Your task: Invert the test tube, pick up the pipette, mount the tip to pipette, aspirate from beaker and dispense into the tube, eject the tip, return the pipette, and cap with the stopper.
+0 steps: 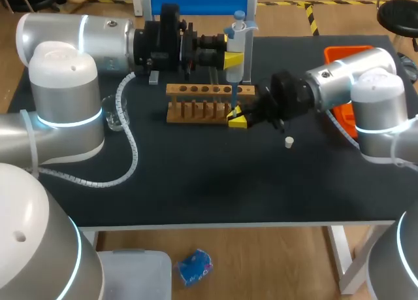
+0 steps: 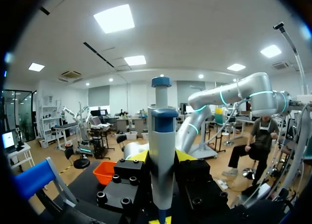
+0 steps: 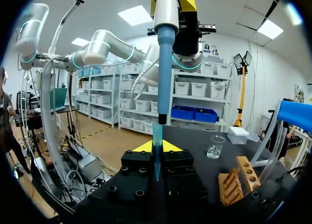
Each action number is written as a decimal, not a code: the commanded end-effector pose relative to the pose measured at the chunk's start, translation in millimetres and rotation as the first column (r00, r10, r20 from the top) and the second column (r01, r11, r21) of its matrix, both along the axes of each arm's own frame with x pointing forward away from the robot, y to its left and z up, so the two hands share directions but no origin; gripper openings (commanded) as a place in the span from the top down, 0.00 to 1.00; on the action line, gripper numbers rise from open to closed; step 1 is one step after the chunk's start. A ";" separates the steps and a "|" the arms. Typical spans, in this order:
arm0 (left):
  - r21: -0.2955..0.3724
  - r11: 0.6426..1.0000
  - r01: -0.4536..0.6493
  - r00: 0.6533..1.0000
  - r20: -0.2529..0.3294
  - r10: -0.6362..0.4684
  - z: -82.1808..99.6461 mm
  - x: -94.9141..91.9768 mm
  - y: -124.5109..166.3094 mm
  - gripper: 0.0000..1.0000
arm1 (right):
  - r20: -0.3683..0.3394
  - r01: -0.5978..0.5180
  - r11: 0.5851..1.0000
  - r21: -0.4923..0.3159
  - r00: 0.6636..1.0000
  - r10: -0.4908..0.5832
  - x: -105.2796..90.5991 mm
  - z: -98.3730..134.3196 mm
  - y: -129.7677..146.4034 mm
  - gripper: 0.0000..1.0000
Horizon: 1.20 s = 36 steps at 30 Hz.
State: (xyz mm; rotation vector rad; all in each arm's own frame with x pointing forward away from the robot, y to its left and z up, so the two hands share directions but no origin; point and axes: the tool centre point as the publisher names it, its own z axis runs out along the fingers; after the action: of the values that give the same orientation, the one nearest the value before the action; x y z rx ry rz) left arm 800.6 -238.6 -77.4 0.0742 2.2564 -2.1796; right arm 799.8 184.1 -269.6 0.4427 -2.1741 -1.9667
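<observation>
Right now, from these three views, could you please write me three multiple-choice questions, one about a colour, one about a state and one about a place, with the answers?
1. Colour of the bin at the table's right edge? A green; B white; C orange.
2. The pipette is: A held upright in the left gripper; B lying flat; C upside down.
3. The white stopper lies: A inside the bin; B on the bare table, near the right gripper; C on top of the pipette.
Answers: C, it is plainly orange; A, yellow-tipped fingers clamp its body from both sides; B, it sits alone on the dark surface.
</observation>
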 end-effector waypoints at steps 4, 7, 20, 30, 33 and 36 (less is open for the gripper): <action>-0.001 1.000 0.000 1.000 0.001 0.000 -1.8 0.2 -0.5 1.00 | -0.008 -0.010 1.000 -0.003 1.000 0.010 1.4 -1.2 0.5 1.00; -0.001 1.000 0.000 1.000 0.001 0.000 -1.8 0.2 -0.5 1.00 | -0.010 -0.009 1.000 -0.005 1.000 0.009 1.7 -2.5 0.6 1.00; -0.001 1.000 0.000 1.000 0.001 0.000 -1.8 0.2 -0.5 1.00 | -0.015 -0.016 1.000 -0.009 1.000 0.016 2.4 -3.1 3.9 1.00; -0.001 1.000 0.000 1.000 0.001 0.000 -1.8 0.2 -0.5 1.00 | -0.021 -0.014 1.000 -0.017 1.000 0.013 2.5 -6.6 3.0 1.00; -0.001 1.000 0.000 1.000 0.001 0.000 -1.8 0.2 -0.5 1.00 | -0.015 -0.008 1.000 -0.018 1.000 0.008 4.4 -6.1 1.5 1.00; -0.001 1.000 0.000 1.000 0.001 0.000 -1.8 0.2 -0.5 1.00 | -0.006 -0.003 1.000 -0.011 1.000 0.003 6.8 -3.4 0.4 1.00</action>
State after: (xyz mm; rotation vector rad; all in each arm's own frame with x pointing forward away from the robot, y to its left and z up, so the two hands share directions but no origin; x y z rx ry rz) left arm 800.5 -238.4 -78.7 0.0736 2.2579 -2.1787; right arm 806.0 186.4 -274.3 0.4355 -2.1779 -1.9520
